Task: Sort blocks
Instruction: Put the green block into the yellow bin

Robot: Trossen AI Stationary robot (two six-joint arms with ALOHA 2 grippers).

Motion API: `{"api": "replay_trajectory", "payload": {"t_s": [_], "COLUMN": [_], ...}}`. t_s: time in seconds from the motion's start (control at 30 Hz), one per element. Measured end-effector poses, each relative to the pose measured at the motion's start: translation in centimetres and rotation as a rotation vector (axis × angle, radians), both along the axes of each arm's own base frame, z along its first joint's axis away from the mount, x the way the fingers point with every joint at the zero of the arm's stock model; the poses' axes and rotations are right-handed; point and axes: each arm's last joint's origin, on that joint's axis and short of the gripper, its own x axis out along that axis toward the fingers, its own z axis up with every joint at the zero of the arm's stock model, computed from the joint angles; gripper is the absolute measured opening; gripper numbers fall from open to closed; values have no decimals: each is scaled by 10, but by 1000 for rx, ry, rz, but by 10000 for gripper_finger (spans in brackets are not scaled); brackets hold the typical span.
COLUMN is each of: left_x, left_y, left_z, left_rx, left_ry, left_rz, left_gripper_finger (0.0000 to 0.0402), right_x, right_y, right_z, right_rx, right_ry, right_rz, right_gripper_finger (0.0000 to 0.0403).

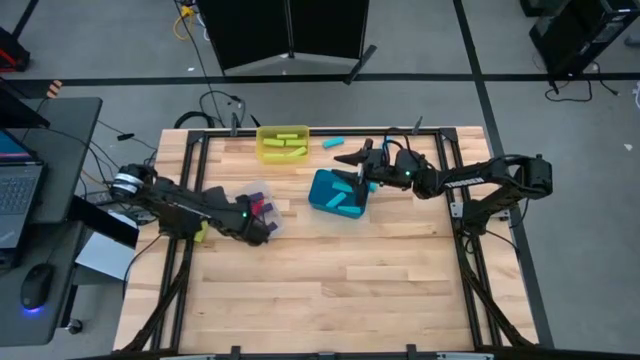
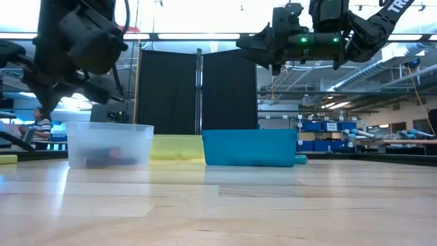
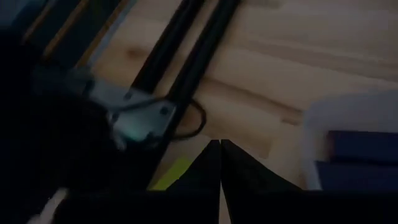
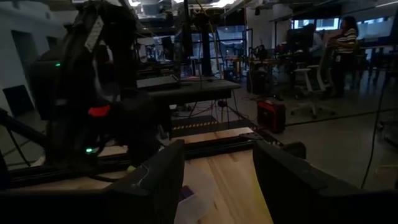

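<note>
Blocks lie sorted in three bins. Purple ones are in the clear bin, yellow-green ones in the yellow bin, cyan ones in the teal bin. A loose cyan block lies flat on the table at the far side. A loose yellow-green block lies flat beside my left arm. My left gripper is shut on nothing, raised between that block and the clear bin. My right gripper is open and empty, level, high over the teal bin's far rim.
Black frame rails run along the table's left side, and others run along the right. The near half of the wooden table is bare. A desk with a laptop stands left of the table. People are in the room behind.
</note>
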Motion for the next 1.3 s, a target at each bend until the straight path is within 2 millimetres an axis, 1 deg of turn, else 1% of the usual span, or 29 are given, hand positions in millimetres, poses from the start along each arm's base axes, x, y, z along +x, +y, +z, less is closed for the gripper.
{"api": "replay_trajectory", "payload": {"t_s": [0.1, 0.17, 0.27, 0.43, 0.53, 0.63, 0.77, 0.93, 1.07, 1.3], "left_x": [-1, -3, 0, 3, 2, -3, -18, -37, -43, -44], "left_y": [-7, -10, -12, -11, -7, 3, 20, 38, 44, 51], "left_z": [2, 4, 9, 21, 29, 33, 28, 15, 9, 4], "left_rx": [26, -30, -204, -497, -622, -731, -910, -1039, -1130, -1246], "left_ry": [51, 123, 268, 458, 541, 605, 632, 681, 674, 525], "left_rz": [-183, -315, -516, -851, -1061, -1213, -1309, -1341, -1361, -1342], "left_gripper_finger": [15, 11, 6, 4, 3, 3, 2, 1, 1, 1], "right_x": [0, 0, 0, 0, 0, 0, 1, 4, 5, 6], "right_y": [-1, 0, 0, -1, -1, 1, 5, 16, 23, 28], "right_z": [0, 0, 0, 1, 1, 1, 1, 1, 1, 1], "right_rx": [0, 0, 6, 80, 119, 153, 197, 211, 215, 214], "right_ry": [0, 0, -2, -28, -37, -43, -52, -56, -61, -66], "right_rz": [-2, -2, -1, -8, -7, 1, 9, -17, -51, -94], "right_gripper_finger": [201, 201, 199, 199, 198, 198, 197, 197, 197, 197]}}
